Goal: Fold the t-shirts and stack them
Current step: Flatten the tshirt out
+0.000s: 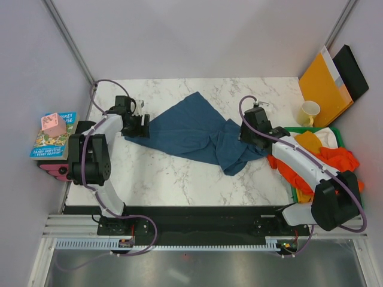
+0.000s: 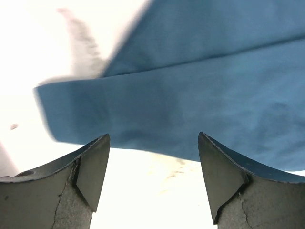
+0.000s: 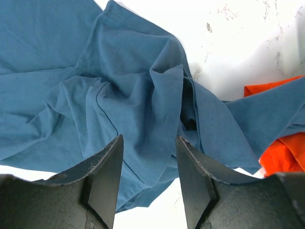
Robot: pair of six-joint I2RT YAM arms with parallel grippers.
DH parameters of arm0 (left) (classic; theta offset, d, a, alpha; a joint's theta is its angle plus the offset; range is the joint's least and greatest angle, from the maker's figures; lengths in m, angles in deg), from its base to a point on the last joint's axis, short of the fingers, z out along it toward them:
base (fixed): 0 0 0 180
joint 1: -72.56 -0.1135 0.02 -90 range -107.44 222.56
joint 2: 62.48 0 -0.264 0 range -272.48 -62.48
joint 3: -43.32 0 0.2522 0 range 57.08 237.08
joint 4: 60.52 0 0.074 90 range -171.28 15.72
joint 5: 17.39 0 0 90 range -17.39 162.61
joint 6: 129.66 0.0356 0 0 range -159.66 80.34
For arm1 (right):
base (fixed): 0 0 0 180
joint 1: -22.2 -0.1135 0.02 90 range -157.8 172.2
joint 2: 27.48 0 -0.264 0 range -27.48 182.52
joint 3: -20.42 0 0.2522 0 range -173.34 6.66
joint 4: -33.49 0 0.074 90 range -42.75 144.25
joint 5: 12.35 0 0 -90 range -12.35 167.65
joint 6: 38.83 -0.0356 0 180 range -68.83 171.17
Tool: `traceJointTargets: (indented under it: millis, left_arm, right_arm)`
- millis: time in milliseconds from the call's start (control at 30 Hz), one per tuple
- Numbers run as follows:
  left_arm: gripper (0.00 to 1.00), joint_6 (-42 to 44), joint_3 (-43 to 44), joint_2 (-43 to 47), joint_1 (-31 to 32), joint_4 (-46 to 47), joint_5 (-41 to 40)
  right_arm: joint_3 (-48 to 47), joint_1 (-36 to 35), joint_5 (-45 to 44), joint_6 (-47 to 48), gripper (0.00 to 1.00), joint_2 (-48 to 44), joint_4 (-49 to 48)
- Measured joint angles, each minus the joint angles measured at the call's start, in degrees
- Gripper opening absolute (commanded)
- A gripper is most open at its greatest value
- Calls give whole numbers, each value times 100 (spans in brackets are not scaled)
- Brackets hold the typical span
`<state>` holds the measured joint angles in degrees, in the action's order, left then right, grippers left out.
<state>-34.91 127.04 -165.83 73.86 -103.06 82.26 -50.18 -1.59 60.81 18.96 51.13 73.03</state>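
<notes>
Left pincer (image 2: 153, 138) gapes wide, empty, beside the teal t-shirt (image 2: 200, 81); right pincer (image 3: 149, 138) half-open over its folds.

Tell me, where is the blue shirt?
In the top view, the blue shirt lies crumpled in the middle of the table, between the left hand and the right hand.

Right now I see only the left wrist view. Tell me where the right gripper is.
Observer: The right gripper hangs, jaws apart, over the bunched right end of the dark teal-blue cotton t-shirt.
Operator: Describe how that shirt lies.
Observer: Unfolded and crumpled across the white marble table, its left tip just ahead of the left gripper.
Operator: Locate the other shirts.
Observer: Bright orange cloth t-shirts are heaped in a green rectangular tray at the table's right edge.
</notes>
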Motion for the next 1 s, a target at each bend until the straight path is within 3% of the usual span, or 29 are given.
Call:
traceJointTargets:
  millis: [300,500,600,700,1000]
  left_arm:
    - [79,-337,168,-341,-798,59,-424]
    - [70,-372,297,-608,-831,59,-343]
    - [45,-372,374,-675,-824,61,-278]
    - [2,-413,376,-695,-824,52,-184]
    - [2,-356,245,-540,-820,35,7]
  right_arm:
    - [192,0,-20,-20,56,-282,9]
    - [334,0,-20,-59,56,-284,48]
    - [334,0,-24,-59,56,-284,48]
    - [334,0,-24,-59,56,-280,46]
    - [334,0,-17,-59,58,-254,33]
